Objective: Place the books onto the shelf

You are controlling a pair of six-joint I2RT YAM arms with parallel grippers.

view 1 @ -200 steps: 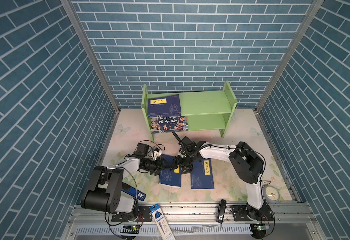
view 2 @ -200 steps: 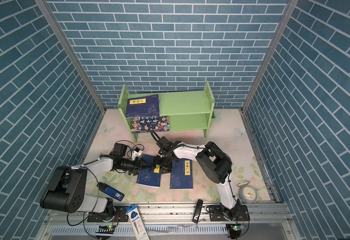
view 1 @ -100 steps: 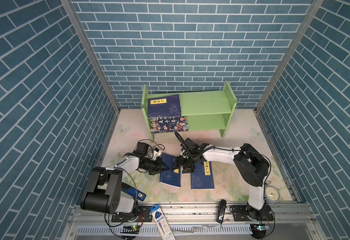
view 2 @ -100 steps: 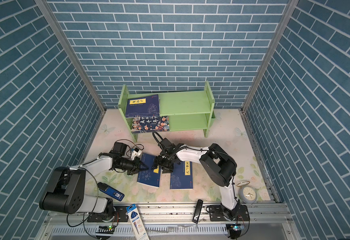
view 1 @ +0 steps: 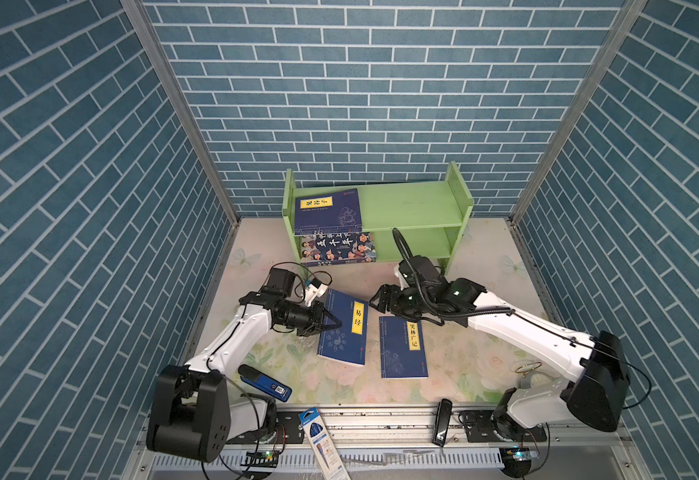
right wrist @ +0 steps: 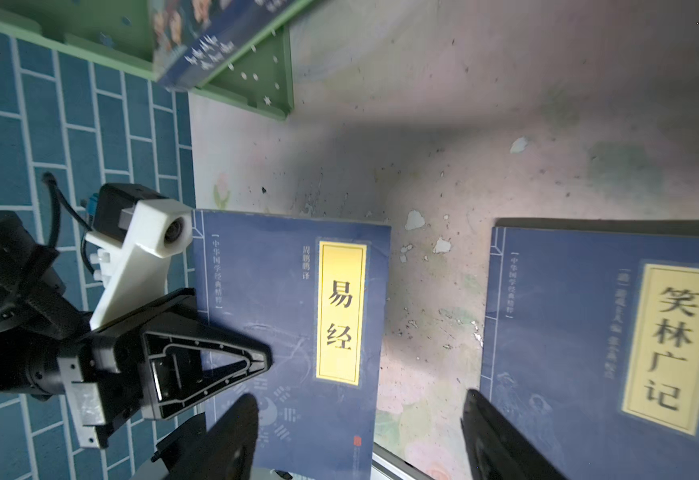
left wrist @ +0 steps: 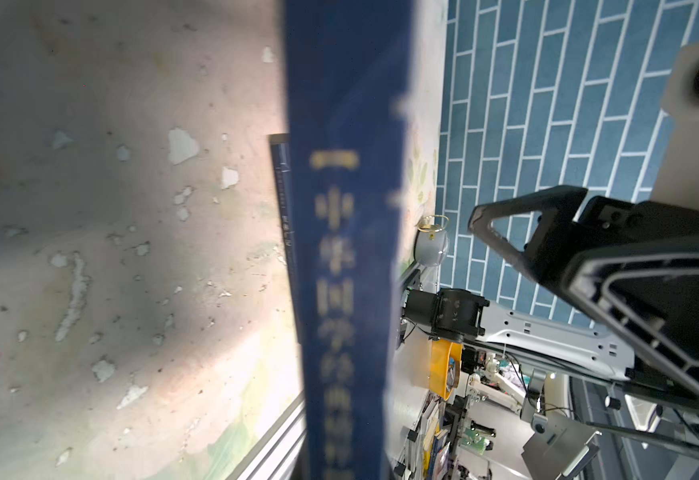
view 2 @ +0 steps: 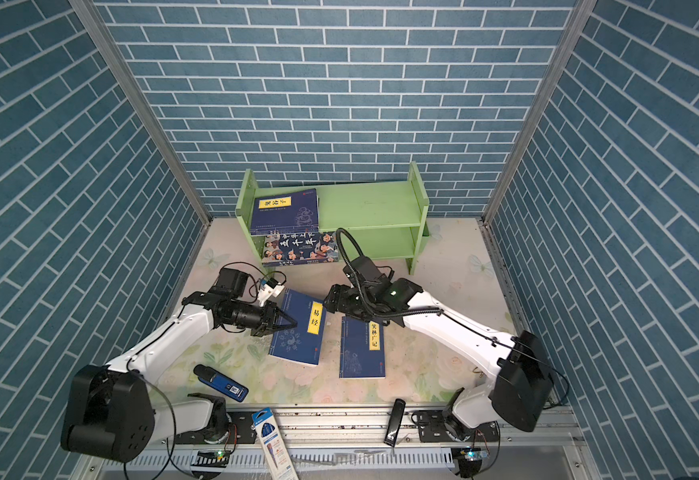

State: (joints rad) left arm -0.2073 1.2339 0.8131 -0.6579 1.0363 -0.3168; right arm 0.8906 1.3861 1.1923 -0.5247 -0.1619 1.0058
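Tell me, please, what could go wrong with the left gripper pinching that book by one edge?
The left gripper holds the navy book only at one long edge, so it could droop, fan open or slip when lifted. The open right gripper sits close by its far corner and might get bumped.

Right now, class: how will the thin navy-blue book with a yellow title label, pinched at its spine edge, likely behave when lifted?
The thin navy-blue book with a yellow title label looks soft-covered, so its free edge will probably droop. The left claw pinches only its spine edge, so it may swing or twist. Being thin, it is likely light.
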